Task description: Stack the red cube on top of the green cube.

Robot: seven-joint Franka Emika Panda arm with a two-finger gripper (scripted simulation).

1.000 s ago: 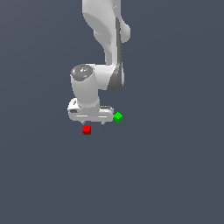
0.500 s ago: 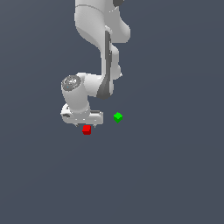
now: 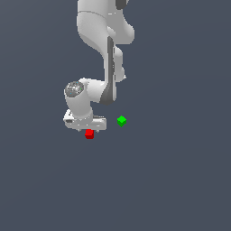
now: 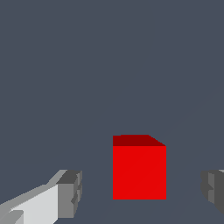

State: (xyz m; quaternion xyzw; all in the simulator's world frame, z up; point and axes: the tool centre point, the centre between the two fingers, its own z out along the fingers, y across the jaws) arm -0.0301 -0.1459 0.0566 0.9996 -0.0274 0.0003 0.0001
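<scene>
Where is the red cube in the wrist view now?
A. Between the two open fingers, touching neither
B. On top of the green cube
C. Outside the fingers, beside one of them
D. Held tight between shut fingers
A: the red cube sits between the two fingers, with a clear gap on each side, so the gripper is open around it.

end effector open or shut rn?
Open. In the wrist view, the end effector fingers stand on either side of the red cube, with gaps showing, not touching.

The red cube (image 4: 139, 171) sits between the claw's (image 4: 142, 192) fingers (untouched).
</scene>
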